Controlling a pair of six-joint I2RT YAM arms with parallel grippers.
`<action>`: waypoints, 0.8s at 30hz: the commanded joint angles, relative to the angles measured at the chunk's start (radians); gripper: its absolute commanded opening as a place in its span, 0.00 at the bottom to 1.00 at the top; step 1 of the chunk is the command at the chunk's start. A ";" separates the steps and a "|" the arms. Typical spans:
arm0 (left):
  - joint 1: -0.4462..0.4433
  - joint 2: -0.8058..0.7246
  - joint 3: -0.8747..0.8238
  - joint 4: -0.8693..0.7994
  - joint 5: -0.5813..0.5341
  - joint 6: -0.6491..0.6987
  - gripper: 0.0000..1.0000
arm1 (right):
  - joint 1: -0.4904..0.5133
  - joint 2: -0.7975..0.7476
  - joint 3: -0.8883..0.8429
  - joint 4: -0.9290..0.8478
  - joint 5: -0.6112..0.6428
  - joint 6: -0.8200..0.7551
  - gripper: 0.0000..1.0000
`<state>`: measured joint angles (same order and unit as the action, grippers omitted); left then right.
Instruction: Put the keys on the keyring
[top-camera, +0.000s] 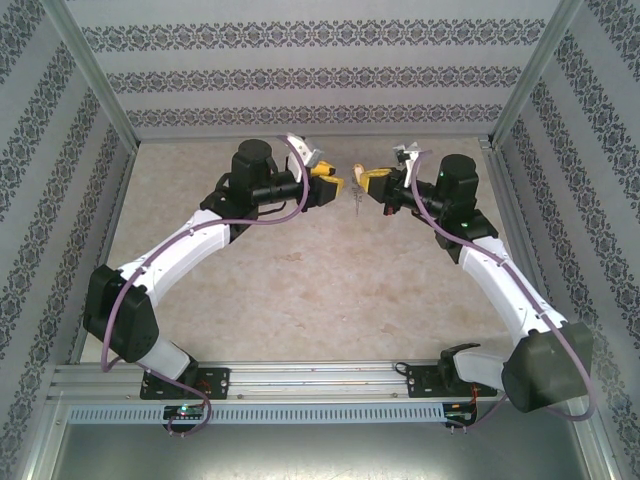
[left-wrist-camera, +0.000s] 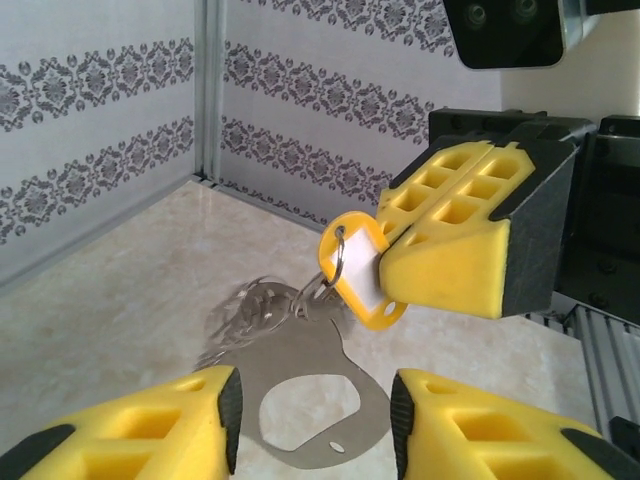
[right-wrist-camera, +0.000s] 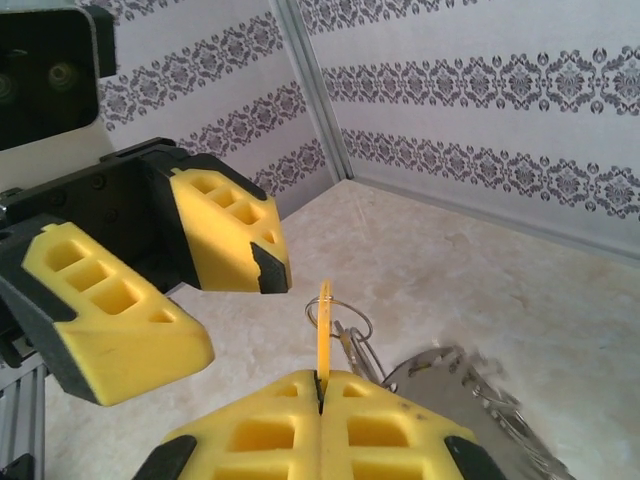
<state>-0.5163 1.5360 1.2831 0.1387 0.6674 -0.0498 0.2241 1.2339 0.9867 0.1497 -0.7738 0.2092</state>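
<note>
One gripper holds, one waits. My right gripper (left-wrist-camera: 400, 245) is clamped on the keyring (left-wrist-camera: 362, 278) by its yellow tag, lifting it clear for threading. The ring and metal pieces dangle just below the tag, apparently linked. My left gripper (right-wrist-camera: 238, 318) faces the tag, jaws apart, likely ready to take the keyring.

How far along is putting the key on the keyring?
Apparently done: the metal pieces seem linked to the ring, hanging under the yellow tag. In hand: the right gripper has its jaws shut on the keyring's yellow tag. Left: probably only setting it down; the left gripper, jaws open, holds nothing.
</note>
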 joint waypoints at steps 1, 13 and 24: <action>-0.006 -0.056 -0.030 0.077 -0.061 -0.015 0.47 | -0.011 0.031 0.033 0.010 0.018 -0.006 0.00; 0.001 -0.144 -0.155 0.152 -0.309 -0.028 0.53 | -0.009 0.148 0.068 0.052 0.031 0.009 0.00; 0.036 -0.122 -0.180 0.166 -0.369 -0.053 0.55 | -0.026 0.364 0.231 0.077 0.063 0.015 0.00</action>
<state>-0.4953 1.4155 1.1069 0.2443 0.3294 -0.0830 0.2123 1.5631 1.1553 0.1761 -0.7208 0.2115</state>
